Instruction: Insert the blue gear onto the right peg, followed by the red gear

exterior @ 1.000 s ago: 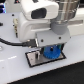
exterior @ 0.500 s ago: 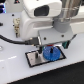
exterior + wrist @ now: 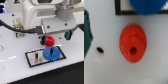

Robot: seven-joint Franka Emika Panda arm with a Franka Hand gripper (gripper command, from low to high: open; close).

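The blue gear [image 3: 51,53] lies flat on the grey black-rimmed plate [image 3: 35,62], around the spot of the right peg, whose dark tip shows through its hub. The red gear [image 3: 49,41] sits on the white table just behind the plate, hub up. My gripper [image 3: 51,37] hangs right above the red gear with its fingers apart and nothing between them. In the wrist view the red gear [image 3: 133,44] fills the middle. The blue gear's edge [image 3: 149,5] and the plate's black rim [image 3: 118,11] lie beyond it. A dark green part [image 3: 88,35] shows at one side.
The plate's shorter dark stub [image 3: 36,58] stands toward the exterior view's left of the blue gear. A small figure [image 3: 18,24] and black cables [image 3: 15,29] lie at the back left. A small dark hole [image 3: 100,49] marks the table beside the red gear.
The blue gear has gone from under the gripper down onto the plate and is let go. The gripper now stands over the red gear, which shows clearly only now.
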